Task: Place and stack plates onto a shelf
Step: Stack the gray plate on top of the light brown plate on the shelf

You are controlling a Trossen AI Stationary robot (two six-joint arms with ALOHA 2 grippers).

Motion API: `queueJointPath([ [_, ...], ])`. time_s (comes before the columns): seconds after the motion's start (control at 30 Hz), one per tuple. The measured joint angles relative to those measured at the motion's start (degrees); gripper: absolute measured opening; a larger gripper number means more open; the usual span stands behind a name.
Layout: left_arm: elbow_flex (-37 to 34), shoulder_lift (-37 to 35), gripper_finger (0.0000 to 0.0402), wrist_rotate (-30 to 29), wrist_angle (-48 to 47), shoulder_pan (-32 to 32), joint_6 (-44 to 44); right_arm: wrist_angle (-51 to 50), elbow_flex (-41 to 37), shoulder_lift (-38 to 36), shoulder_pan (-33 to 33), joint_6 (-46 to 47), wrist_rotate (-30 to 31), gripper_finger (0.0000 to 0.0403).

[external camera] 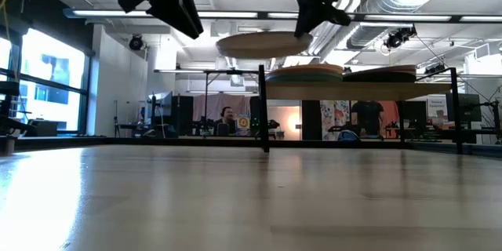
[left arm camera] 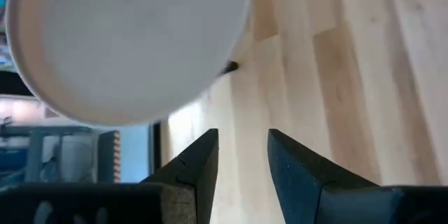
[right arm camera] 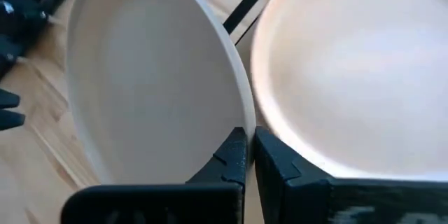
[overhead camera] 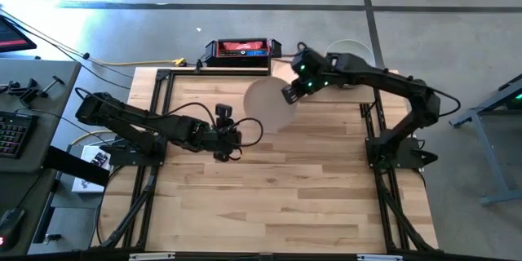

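1. The right gripper (right arm camera: 248, 155) has its jaws pinching the rim of a pale plate (overhead camera: 269, 103), in the air beside the shelf (external camera: 345, 92).
2. The left gripper (left arm camera: 241, 157) has jaws spread, empty, with the plate just past them.

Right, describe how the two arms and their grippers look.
Both arms are dark, jointed links with black cables along them. The right arm's wrist shows small green lights by the right gripper. The left gripper has two dark, wedge-shaped fingers, as has the right.
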Motion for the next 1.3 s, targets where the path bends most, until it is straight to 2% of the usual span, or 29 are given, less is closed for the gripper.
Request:
queueJointPath([
  [0.1,0.0,0.0,0.0111,-0.9,0.0,0.0,0.0,-0.2,0.0,-1.6,-2.9,-0.9,-1.6,0.0],
  [0.33,0.0,0.0,0.0111,1.2,0.4,0.0,0.0,-0.2,0.0,-3.7,-12.4,-1.3,-5.1,0.0],
  [0.53,0.0,0.0,0.0111,1.7,2.6,0.0,-1.9,-0.2,0.0,-3.7,-21.0,-0.7,-10.7,0.0],
  [0.73,0.0,0.0,0.0111,1.7,2.7,0.0,-3.0,-1.8,0.0,-3.7,-26.6,0.2,-14.9,0.0],
  [1.0,0.0,0.0,0.0111,1.7,2.6,0.0,-3.0,-7.1,0.0,-3.6,-29.7,-0.9,-14.6,0.0],
  [1.13,0.0,0.0,0.0111,1.7,2.6,0.0,-3.0,-8.9,0.0,-2.8,-29.3,-0.9,-12.2,0.0],
  [1.3,0.0,0.0,0.0111,1.7,2.6,0.0,-2.9,-9.0,0.0,-1.7,-28.4,-0.9,-12.0,0.0],
])
